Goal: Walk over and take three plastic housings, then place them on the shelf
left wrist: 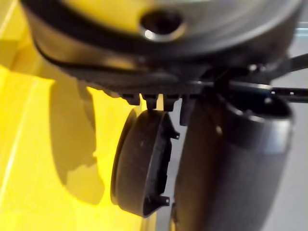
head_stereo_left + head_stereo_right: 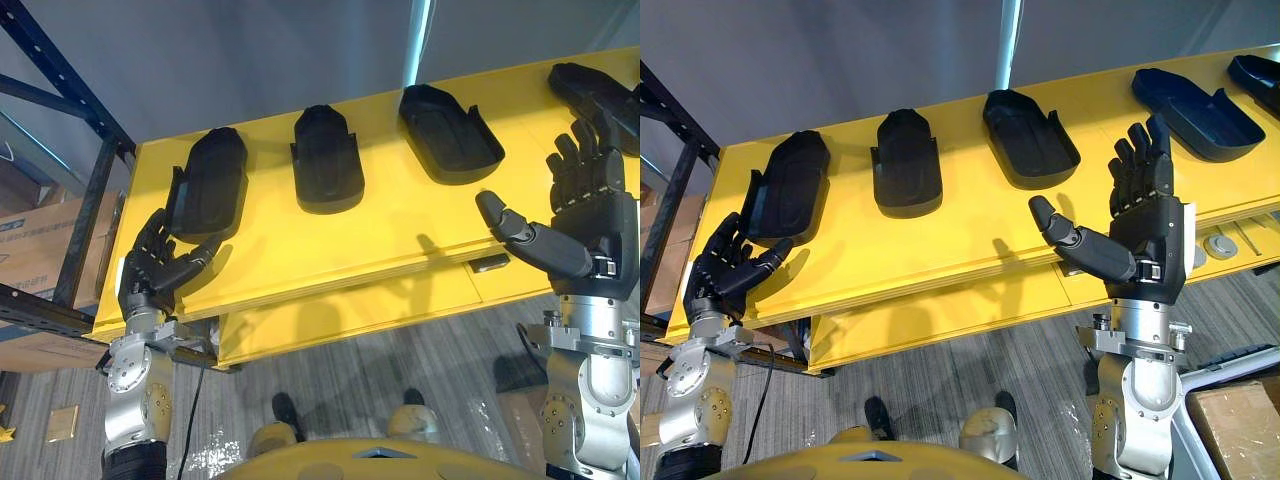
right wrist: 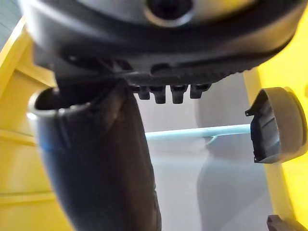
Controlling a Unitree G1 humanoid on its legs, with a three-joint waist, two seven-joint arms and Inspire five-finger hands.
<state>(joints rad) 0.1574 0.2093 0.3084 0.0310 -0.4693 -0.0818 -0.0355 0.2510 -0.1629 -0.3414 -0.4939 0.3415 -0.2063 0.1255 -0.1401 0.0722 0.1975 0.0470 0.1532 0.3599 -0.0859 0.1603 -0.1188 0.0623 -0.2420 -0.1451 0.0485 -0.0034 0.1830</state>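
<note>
Nearest, at the front edge of the yellow table (image 2: 400,215): left hand (image 2: 150,270), fingers loosely apart and thumb out, clasping nothing, just short of the leftmost plastic housing (image 2: 205,185); right hand (image 2: 1145,235) raised over the same edge farther right, fingers straight and spread, likewise empty. Farther back, in a row across the table top: second housing (image 2: 327,160), third housing (image 2: 448,133) and more beyond to the right, all lying flat and untouched. Off to the far left, beside the table: dark blue rack (image 2: 88,215), apparently the shelf to be filled. Judged from this: walk over done; no housing taken yet, none placed; all three pick-ups and the carry to the shelf left to do.
</note>
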